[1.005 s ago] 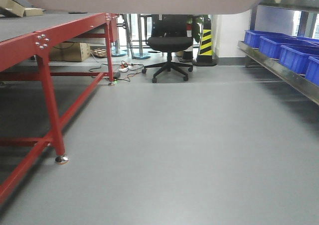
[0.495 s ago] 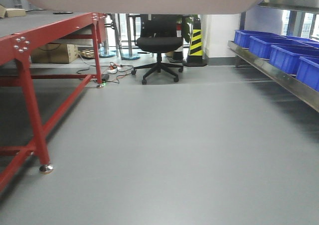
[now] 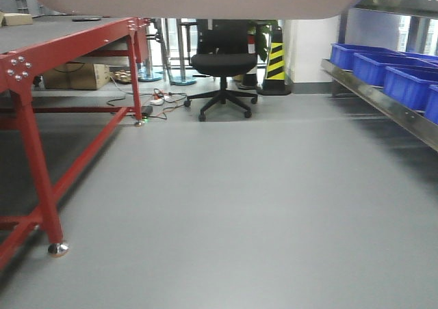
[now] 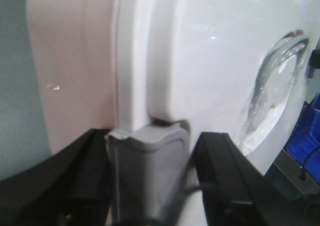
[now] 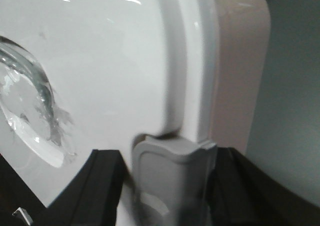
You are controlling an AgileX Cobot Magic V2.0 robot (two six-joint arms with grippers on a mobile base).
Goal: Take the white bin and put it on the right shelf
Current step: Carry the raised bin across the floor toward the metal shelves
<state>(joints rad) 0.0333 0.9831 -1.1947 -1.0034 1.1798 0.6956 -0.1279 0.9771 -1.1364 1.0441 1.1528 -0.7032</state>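
White bin [image 4: 210, 61] clamped by left gripper [image 4: 150, 158] and right gripper [image 5: 167, 171]
Shelf [image 3: 383, 104] is now seen shifted farther right in frame.

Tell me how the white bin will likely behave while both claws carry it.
Probably slippery: the lid of the white bin is glossy, with glare streaks. Likely stiff: its underside spans the front view without sagging. It may tilt, since the left claw and right claw each grip only a small grey latch.
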